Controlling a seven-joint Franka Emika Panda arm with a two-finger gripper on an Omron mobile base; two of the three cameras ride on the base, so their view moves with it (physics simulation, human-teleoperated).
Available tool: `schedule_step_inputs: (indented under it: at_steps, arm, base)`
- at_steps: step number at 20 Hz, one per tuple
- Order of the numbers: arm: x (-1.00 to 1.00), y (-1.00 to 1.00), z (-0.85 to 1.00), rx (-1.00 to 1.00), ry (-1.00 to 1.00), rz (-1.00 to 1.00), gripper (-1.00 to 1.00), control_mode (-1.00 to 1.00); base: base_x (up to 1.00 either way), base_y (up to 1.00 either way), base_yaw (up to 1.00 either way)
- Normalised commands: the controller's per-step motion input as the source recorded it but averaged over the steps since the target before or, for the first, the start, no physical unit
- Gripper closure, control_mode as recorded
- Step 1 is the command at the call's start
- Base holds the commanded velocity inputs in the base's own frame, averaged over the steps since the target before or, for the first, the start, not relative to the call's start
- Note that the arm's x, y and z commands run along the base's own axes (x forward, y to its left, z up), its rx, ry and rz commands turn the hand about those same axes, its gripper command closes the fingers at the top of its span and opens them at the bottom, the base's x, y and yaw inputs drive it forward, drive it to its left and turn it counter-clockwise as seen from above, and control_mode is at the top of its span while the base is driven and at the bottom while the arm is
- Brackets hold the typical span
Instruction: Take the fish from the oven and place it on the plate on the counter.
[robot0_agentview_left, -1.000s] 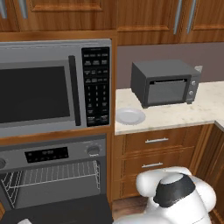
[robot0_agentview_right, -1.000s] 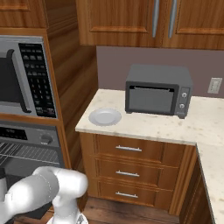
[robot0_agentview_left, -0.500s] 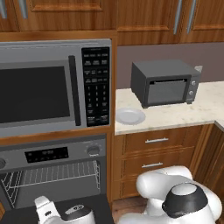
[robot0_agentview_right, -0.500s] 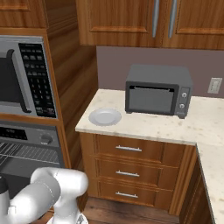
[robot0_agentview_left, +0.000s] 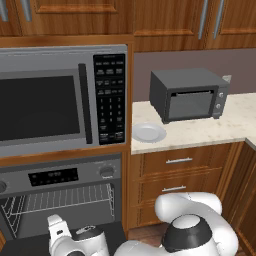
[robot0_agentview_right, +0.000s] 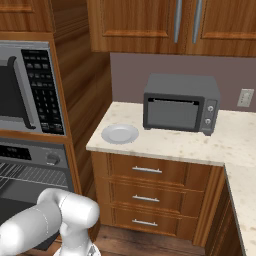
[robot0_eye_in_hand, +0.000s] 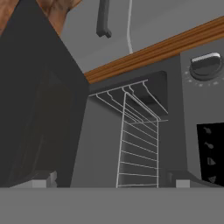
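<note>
Task barely begun, as I judge it: nothing carried, nothing on the plate, fish not yet in hand

Nearest: arm (robot0_agentview_left: 190, 235) bent low in front of the oven (robot0_agentview_left: 60, 200), wrist down at the bottom left of the left base view, just above the dropped door (robot0_agentview_left: 30, 245). Gripper (robot0_eye_in_hand: 113, 181) looks along into the cavity; the hand view is rolled on its side, so the rack (robot0_eye_in_hand: 135, 144) runs up the frame instead of lying flat. Its two tips stand at the far sides of that view with bare gap between them: jaws spread wide, holding nothing

Oven door is already open and lies flat, dark glass up. Wire rack (robot0_agentview_left: 65, 200) is plain to see inside from the left base view, pale bars over a grey cavity. Control strip above it with black display and a round knob (robot0_agentview_left: 106, 172)

Fish: cannot make it out on the rack in any view. Either it sits deeper in, lower, or is too small and pale against the grey to pick out. So its look cannot be noted from here

Farther and to the right: counter (robot0_agentview_right: 200, 142), beige speckled, over wooden drawers (robot0_agentview_right: 147, 170). Plate (robot0_agentview_right: 120, 134) lies at the counter's left end, near the front edge, round, pale, shallow, bare. Toaster oven (robot0_agentview_right: 181, 102) stands behind and right of it, apart from it. Microwave (robot0_agentview_left: 55, 105) sits above the oven, door shut

Left to do, by my reckoning: find and grip the fish inside, draw it out past the door, swing right and up to the counter, set it down on the plate
</note>
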Motion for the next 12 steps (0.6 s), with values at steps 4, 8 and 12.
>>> schedule_step_inputs:
  at_steps: [4,8,12]
  arm:
    - [0.00,0.00,-0.11,0.00,-0.12,-0.25,-1.00,-1.00]
    - [0.13,-0.04,0.00,0.00,-0.16,-0.22,-1.00,-1.00]
    - [0.31,-0.03,-0.08,0.00,-0.07,-0.21,-1.00,-1.00]
  base:
    - [0.00,0.00,0.00]
    - [0.00,0.00,0.00]
    - [0.00,0.00,0.00]
